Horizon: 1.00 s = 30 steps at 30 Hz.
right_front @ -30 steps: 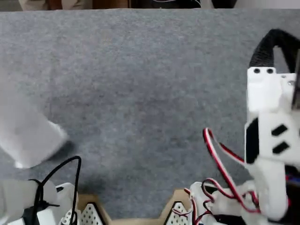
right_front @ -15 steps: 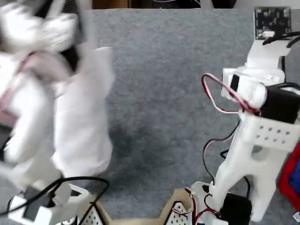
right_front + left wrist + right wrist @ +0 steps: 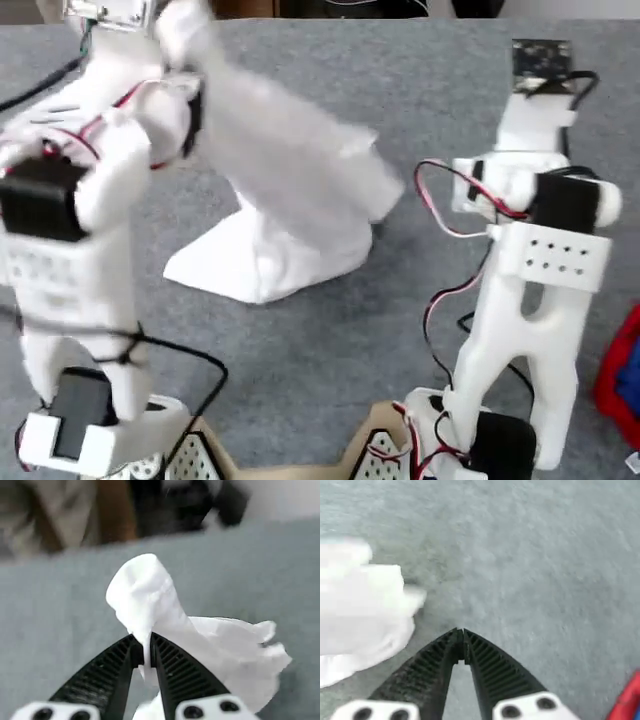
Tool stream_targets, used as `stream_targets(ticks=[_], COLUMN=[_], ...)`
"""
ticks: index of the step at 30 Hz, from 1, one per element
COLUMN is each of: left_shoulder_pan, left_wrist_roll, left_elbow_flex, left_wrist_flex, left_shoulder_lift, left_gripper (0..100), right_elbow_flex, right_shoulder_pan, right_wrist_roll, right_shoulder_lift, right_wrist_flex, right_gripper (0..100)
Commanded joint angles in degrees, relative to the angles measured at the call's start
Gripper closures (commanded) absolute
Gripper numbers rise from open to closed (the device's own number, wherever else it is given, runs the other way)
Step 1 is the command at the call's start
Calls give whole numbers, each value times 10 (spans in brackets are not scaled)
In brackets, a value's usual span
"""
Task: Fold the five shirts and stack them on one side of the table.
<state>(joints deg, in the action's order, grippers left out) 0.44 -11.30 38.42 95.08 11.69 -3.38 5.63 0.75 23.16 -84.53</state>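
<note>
The task is judged barely begun: a crumpled, unfolded white shirt [image 3: 280, 240] is gripped at one end by the closed jaws of the left gripper [image 3: 145, 639], its other end resting on the grey counter [image 3: 400, 80], while the jaws of the right gripper [image 3: 460, 632] are shut on nothing.
</note>
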Motion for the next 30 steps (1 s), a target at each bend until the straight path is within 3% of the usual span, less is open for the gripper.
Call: stream_targets(ticks=[1,4,8,13,20,25,30], left_shoulder_pan=[-121,-170,-179,-195,-224,-255,-298], left_wrist_roll=[-7,-64,-141,-154,-154,-154,-153], left_elbow_flex=[-120,-252,-407,-559,-634,-643,-636], left_wrist_flex=[24,23,4,-88,-147,-164,-183], left_shoulder_lift=[2,2,2,7,7,7,7], left_gripper=[981,981,981,981,981,981,981], right_elbow_flex=[-27,-74,-119,-121,-78,-29,-2], right_shoulder_pan=[-64,-124,-187,-245,-294,-351,-320], right_wrist_roll=[4,11,59,100,113,126,126], right_shoulder_lift=[6,5,-36,-130,-196,-201,-216], right_wrist_flex=[64,141,216,240,251,199,222], right_gripper=[989,989,975,836,836,851,850])
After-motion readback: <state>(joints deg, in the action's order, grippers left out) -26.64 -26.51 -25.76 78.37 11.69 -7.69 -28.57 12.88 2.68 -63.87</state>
